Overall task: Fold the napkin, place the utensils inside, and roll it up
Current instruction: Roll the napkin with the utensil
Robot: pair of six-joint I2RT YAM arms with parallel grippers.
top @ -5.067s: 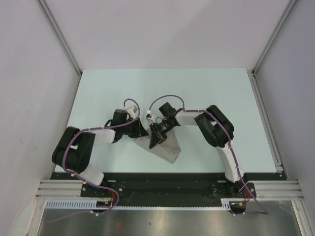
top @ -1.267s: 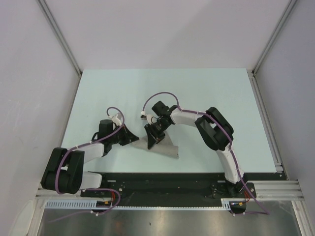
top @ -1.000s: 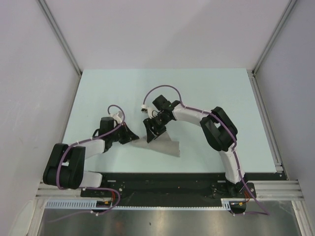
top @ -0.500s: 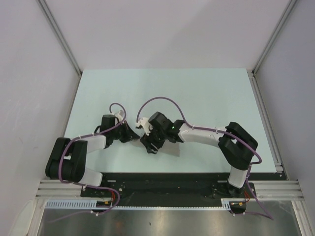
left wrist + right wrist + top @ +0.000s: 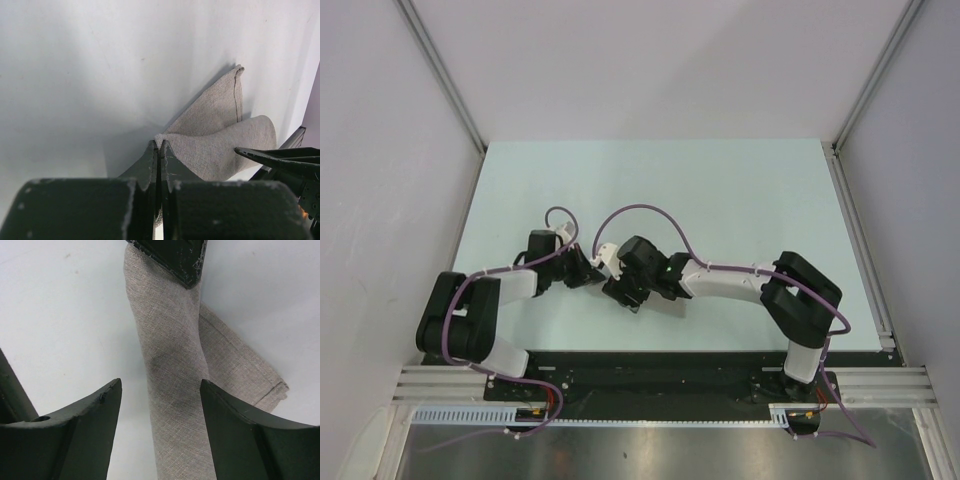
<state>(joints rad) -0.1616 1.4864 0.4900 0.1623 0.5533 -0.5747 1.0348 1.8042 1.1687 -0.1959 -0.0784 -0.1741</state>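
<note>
Folded napkin, right gripper jaws apart

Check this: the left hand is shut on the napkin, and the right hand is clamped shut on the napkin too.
Not quite. The right hand is open, its fingers standing either side of the napkin, as the right wrist view shows. The left hand is shut on the napkin.

Both arms stretch low toward the near middle, close together. The left gripper is clamped tight, the right gripper spread wide.
</note>
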